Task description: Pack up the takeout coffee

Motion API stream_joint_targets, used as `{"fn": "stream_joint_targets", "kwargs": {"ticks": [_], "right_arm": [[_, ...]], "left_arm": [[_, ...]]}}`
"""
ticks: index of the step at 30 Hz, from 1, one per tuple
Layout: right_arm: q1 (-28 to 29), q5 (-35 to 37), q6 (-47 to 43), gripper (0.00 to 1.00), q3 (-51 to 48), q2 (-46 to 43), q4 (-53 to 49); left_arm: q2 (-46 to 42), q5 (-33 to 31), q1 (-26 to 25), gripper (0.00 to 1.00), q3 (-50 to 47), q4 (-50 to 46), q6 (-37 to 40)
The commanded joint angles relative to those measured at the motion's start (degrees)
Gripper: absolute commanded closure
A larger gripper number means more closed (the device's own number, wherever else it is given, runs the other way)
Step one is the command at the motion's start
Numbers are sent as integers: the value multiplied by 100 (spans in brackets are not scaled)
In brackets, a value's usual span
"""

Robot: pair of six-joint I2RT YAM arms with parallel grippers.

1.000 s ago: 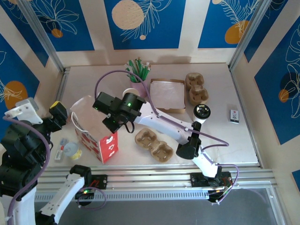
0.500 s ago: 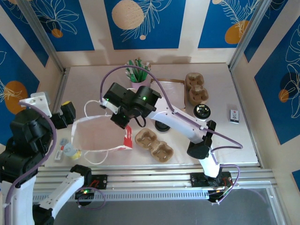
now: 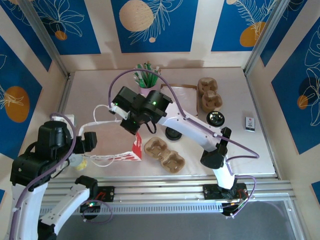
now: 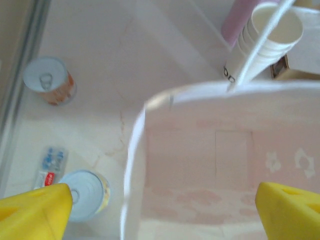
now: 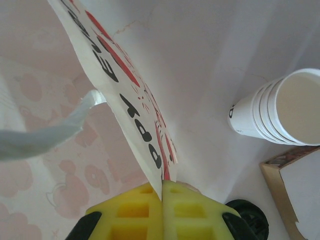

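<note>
Standing upright, the paper bag [image 3: 112, 146] is pinched by the right gripper [image 5: 162, 192], the left gripper [image 4: 160, 207] released beside it; this looks like the bag-opening step, so next its mouth must be spread for the takeout coffee [image 3: 216, 118], well to the bag's right.

Right wrist cam. My right gripper [image 5: 162, 192] sits at 6 o'clock, yellow fingers [image 5: 132, 212] pressed together, pinching the edge of the paper bag [image 5: 125, 95]. The bag wall runs from the pinch up toward 11 o'clock, with red and black print on its outer face. I can't read the lettering. A white handle strip [image 5: 45, 132] trails off at 9 o'clock over the pale pink inside.

At 3 o'clock, a stack of white cups [image 5: 272, 112], open mouth showing. At 4 o'clock, a brown cardboard box corner [image 5: 295, 190]. At 5 o'clock, a black round object [image 5: 246, 216] just beside my fingers, partly hidden. The white table [image 5: 200, 60] lies bare toward 1 o'clock.
</note>
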Motion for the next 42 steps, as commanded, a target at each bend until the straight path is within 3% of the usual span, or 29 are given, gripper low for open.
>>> {"fn": "stream_joint_targets", "kwargs": {"ticks": [1, 14, 26, 30, 36, 39, 42], "right_arm": [[-66, 62, -63, 100, -38, -327, 122], [-67, -250, -138, 100, -193, -329, 168], [-85, -368, -137, 100, -273, -321, 186], [-85, -483, -144, 100, -245, -314, 203], [-90, -575, -173, 100, -245, -284, 195], [-100, -555, -175, 100, -222, -283, 195], [-111, -492, -122, 90, -187, -286, 186]], "left_arm": [[-125, 411, -40, 9, -133, -279, -251], [110, -782, -48, 16, -141, 4, 53], [156, -551, -50, 51, -425, 66, 117], [64, -526, -55, 56, -621, 60, 117], [93, -676, -127, 82, -586, 28, 68], [149, -715, -135, 100, -546, 28, 20], [190, -427, -136, 100, -502, 28, -54]]}}
